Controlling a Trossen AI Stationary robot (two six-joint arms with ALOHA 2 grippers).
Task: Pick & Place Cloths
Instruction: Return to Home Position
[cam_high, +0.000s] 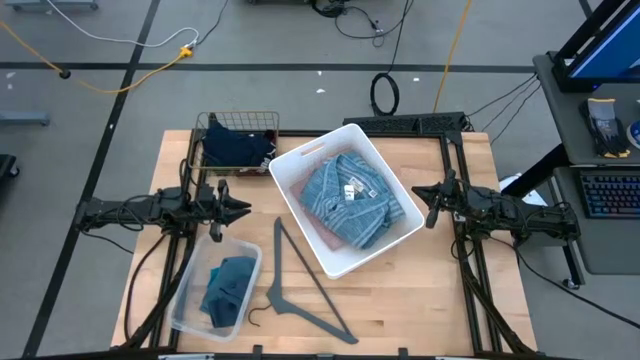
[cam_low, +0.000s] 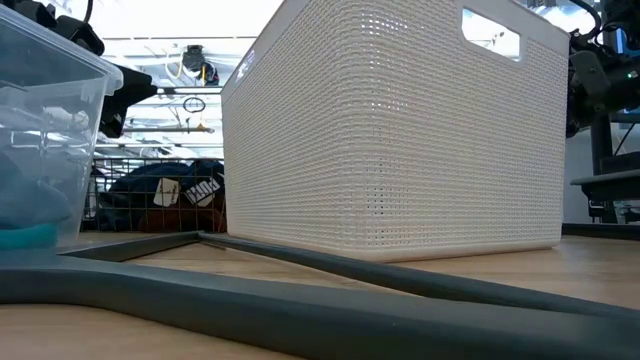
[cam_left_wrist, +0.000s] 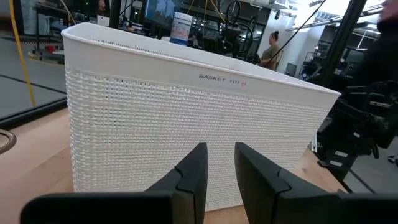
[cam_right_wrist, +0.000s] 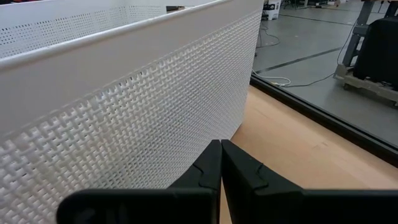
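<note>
A blue striped shirt (cam_high: 345, 198) with a white label lies on top of a pink fleece (cam_high: 301, 187) inside the white basket (cam_high: 392, 165) at the table's middle. A navy cloth (cam_high: 236, 148) fills the wire basket (cam_high: 212, 125) at the far left. A teal cloth (cam_high: 228, 290) lies in the clear plastic bin (cam_high: 190, 300) at the near left. My left gripper (cam_high: 245, 207) hovers level just left of the white basket, its fingers (cam_left_wrist: 194, 163) a little apart with nothing between them. My right gripper (cam_high: 420, 200) hovers level just right of the basket, shut and holding nothing.
A grey plastic hanger (cam_high: 300, 290) lies flat on the wood between the clear bin and the white basket. The white basket's woven wall (cam_left_wrist: 155, 124) stands close in front of both grippers. Bare table shows at the near right (cam_high: 420, 300).
</note>
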